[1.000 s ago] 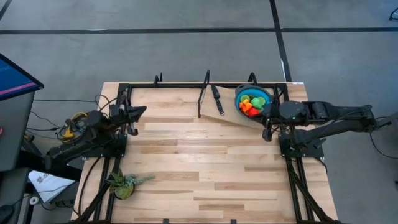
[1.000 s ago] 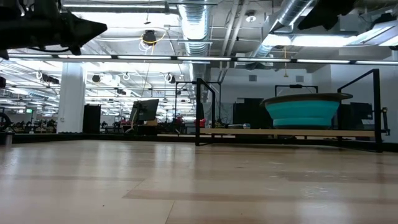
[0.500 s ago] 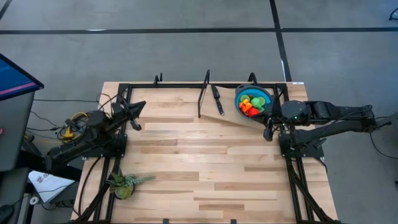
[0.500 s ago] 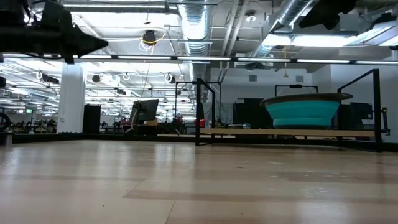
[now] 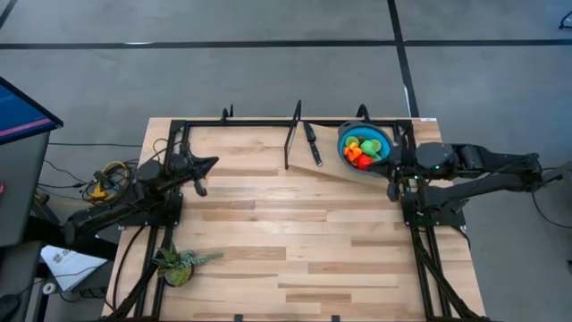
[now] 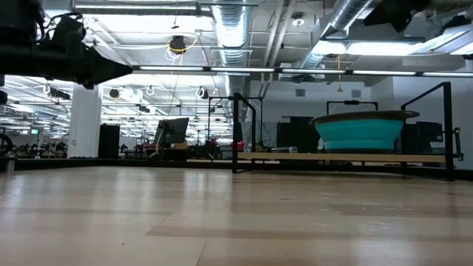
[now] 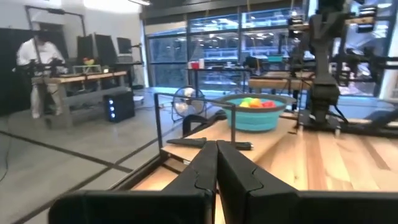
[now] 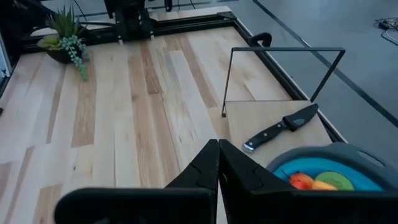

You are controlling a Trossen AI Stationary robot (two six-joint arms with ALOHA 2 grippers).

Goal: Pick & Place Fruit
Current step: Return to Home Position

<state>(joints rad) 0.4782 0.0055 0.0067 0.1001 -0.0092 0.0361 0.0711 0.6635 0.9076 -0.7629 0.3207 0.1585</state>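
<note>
The fruit [image 5: 358,150], small red, orange, yellow and green pieces, lies heaped in the blue bowl [image 5: 374,136] at the table's far right. The bowl stands on a light wooden board [image 5: 332,166]. The fruit also shows in the left wrist view [image 7: 252,102] and the right wrist view [image 8: 313,183]. My right gripper [image 5: 399,163] is shut and empty, just right of the bowl and above the table. My left gripper [image 5: 213,163] is shut and empty at the table's far left, pointing toward the bowl. Its fingers meet in the left wrist view [image 7: 216,157].
A black-handled knife [image 5: 312,143] lies on the board left of the bowl. A thin black wire stand [image 5: 291,134] rises beside it. A spiky green plant [image 5: 180,265] sits at the near left. A black frame [image 5: 268,124] runs along the table's edges. A person stands far off [image 7: 38,68].
My left gripper has turned slightly and come down a little, still shut. My right gripper has barely moved, still shut. The bowl and fruit have stayed put.
</note>
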